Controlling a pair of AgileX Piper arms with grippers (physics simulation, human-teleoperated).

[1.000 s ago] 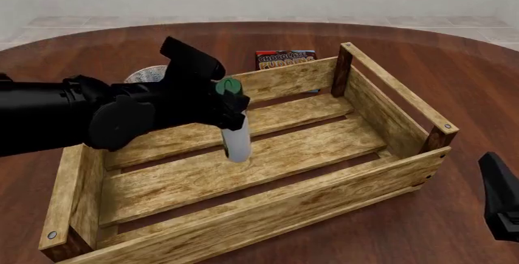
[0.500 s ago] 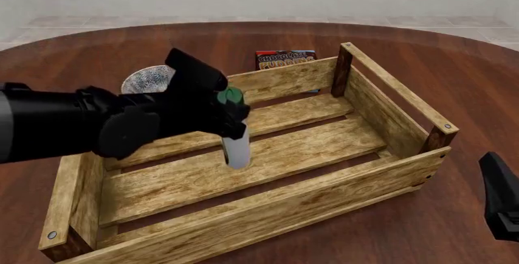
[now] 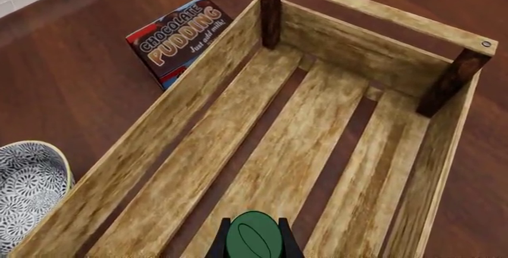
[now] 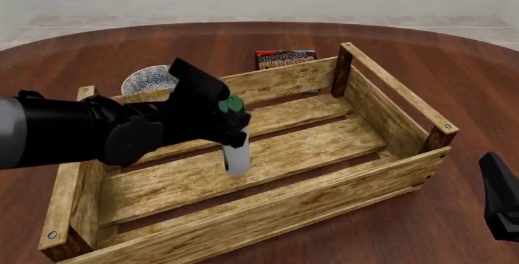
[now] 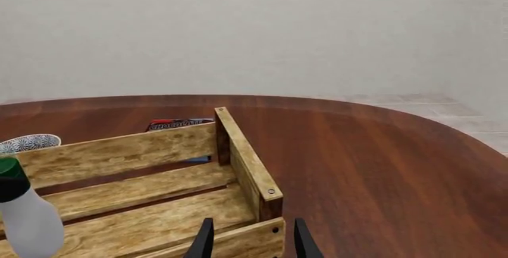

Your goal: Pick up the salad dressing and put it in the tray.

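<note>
Salad dressing (image 4: pixel 236 148) is hanging upright at centre-left of the front view, clamped at its green cap by the left gripper (image 4: pixel 230 116) over the tray (image 4: pixel 389 103) floor, so placing is underway and lowering then releasing seems next.

- the large light-wood slatted crate (image 4: pixel 381 103) has an open top; its plank floor lies bare to the right of the white green-capped bottle (image 4: pixel 236 152).
- the black left gripper (image 4: pixel 230 120) and its arm block the crate's left half.
- a red-and-dark pudding box (image 4: pixel 285 59) and a round blue-white patterned bowl (image 4: pixel 146 79) crowd the table behind the far wall.
</note>
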